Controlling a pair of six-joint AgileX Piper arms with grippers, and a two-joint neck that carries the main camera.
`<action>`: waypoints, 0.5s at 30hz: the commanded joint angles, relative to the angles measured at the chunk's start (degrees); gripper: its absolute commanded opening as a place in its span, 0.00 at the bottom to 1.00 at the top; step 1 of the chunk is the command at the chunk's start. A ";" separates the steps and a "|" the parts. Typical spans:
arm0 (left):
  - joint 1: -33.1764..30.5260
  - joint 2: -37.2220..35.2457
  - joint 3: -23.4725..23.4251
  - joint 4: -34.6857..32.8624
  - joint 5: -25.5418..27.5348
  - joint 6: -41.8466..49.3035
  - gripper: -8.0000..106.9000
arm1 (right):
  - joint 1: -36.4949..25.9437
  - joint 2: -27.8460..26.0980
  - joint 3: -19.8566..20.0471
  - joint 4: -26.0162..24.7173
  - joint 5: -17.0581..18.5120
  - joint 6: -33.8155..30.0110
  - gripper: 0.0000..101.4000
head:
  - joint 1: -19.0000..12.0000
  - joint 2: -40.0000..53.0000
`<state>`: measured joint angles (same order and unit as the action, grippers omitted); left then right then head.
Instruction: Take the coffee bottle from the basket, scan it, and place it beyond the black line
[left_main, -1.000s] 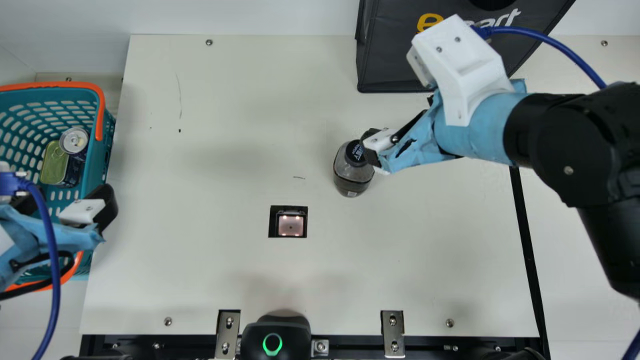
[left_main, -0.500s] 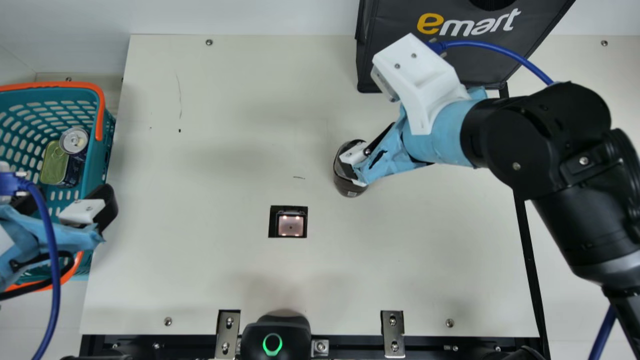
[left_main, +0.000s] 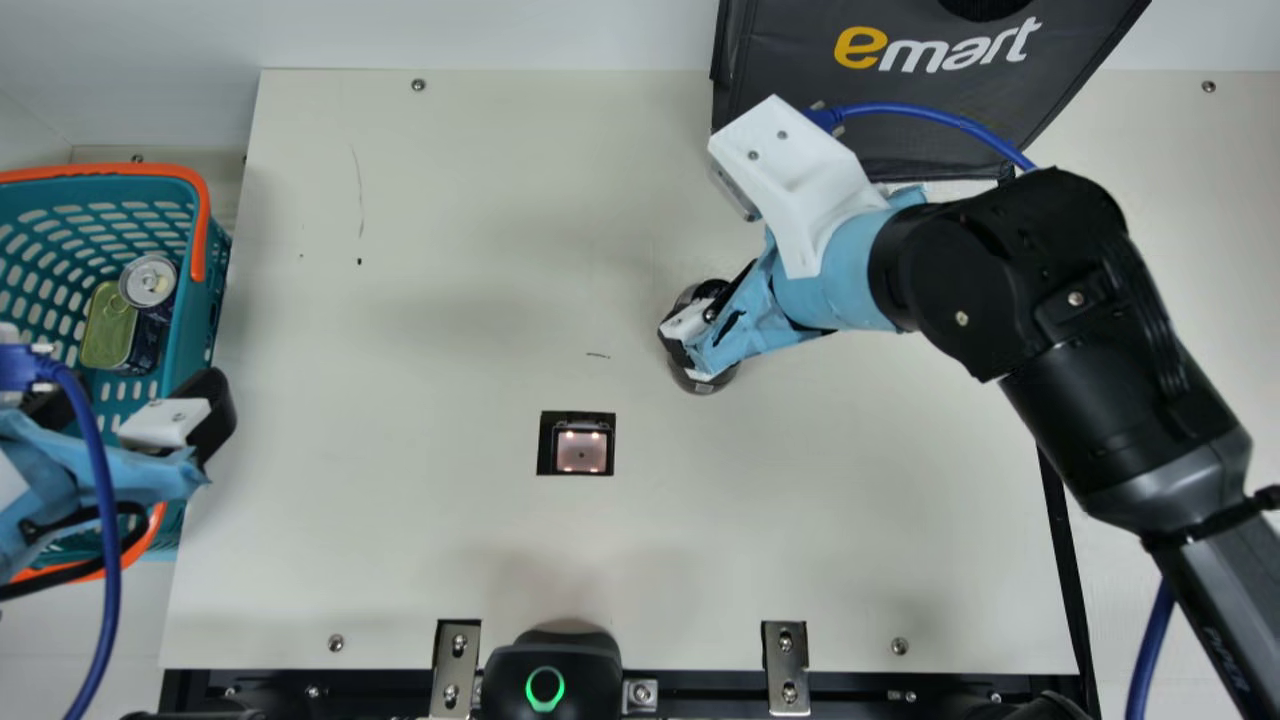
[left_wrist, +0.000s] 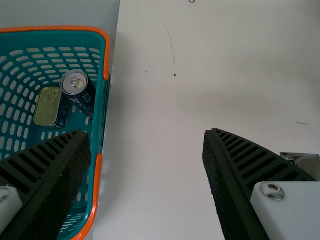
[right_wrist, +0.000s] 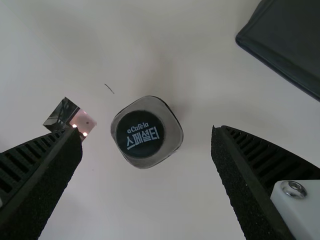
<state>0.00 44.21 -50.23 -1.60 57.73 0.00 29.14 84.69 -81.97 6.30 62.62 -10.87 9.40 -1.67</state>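
on the table (left_main: 450, 520) the coffee bottle (right_wrist: 146, 132) stood upright near the scanner window (left_main: 582, 451), the right gripper (left_main: 690, 320) spread wide over it; at the basket (left_main: 120, 171) the left gripper (left_main: 140, 398) gaped too.

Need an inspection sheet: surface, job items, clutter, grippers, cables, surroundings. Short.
Surface: pale board, a long thin scratch and a short dark mark
Job's things: coffee bottle upright on the board, not past the black line; scanner window lit
Clutter: round can and flat tin, both inside the basket
Grippers: right open over the bottle; left open and empty by the basket
Cables: blue cable on the left arm, another on the right arm
Surroundings: dark bag at the far side; black device with green ring at the near edge
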 joint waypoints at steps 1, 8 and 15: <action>0.00 0.00 0.00 0.00 0.00 0.00 0.85 | 0.26 0.22 0.32 -0.03 -0.22 0.00 0.90 | -1.48 0.09; 0.00 0.00 0.00 0.00 0.00 0.00 0.85 | 1.65 1.19 2.08 -0.23 -1.73 0.64 0.90 | -1.48 0.09; 0.00 0.00 0.00 0.00 0.00 0.00 0.85 | 2.90 2.00 3.59 -0.67 -3.03 1.37 0.90 | -1.48 0.09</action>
<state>0.00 44.21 -50.23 -1.60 57.73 0.00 31.97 86.60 -78.48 5.81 59.71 -9.54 9.40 -1.67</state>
